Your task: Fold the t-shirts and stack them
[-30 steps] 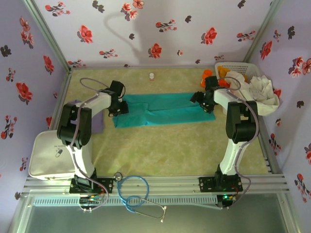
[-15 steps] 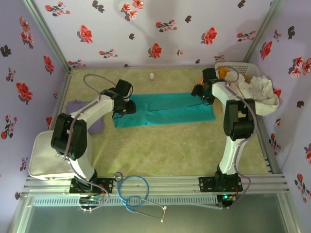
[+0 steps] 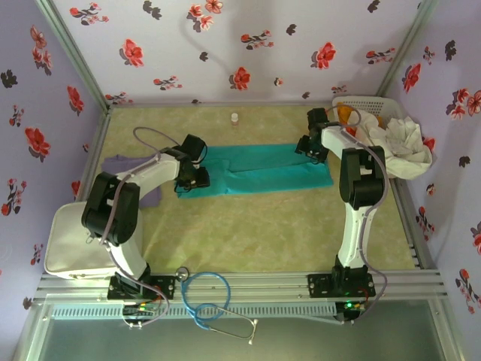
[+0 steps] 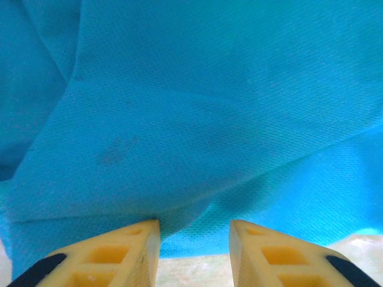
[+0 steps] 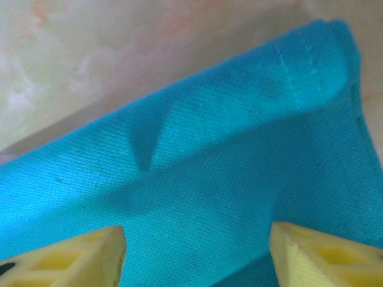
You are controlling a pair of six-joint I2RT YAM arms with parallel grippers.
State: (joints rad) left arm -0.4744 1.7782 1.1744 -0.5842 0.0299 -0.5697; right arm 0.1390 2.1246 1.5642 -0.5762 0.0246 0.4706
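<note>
Worktop [image 3: 263, 226] layout.
We log one t-shirt [image 3: 255, 171] spread across the far half, a second t-shirt [image 3: 152, 194] at the left edge, basket [image 3: 361, 100] in the far right corner, pouch [image 3: 71, 244] at the near left corner.

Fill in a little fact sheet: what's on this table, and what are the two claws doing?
Middle: teal shirt, folded into a long strip
Left gripper: jaws apart at its left end
Right gripper: jaws wide apart over its far right corner
Left edge: purple shirt, partly under the arm
Far right: white basket with white cloth
</note>
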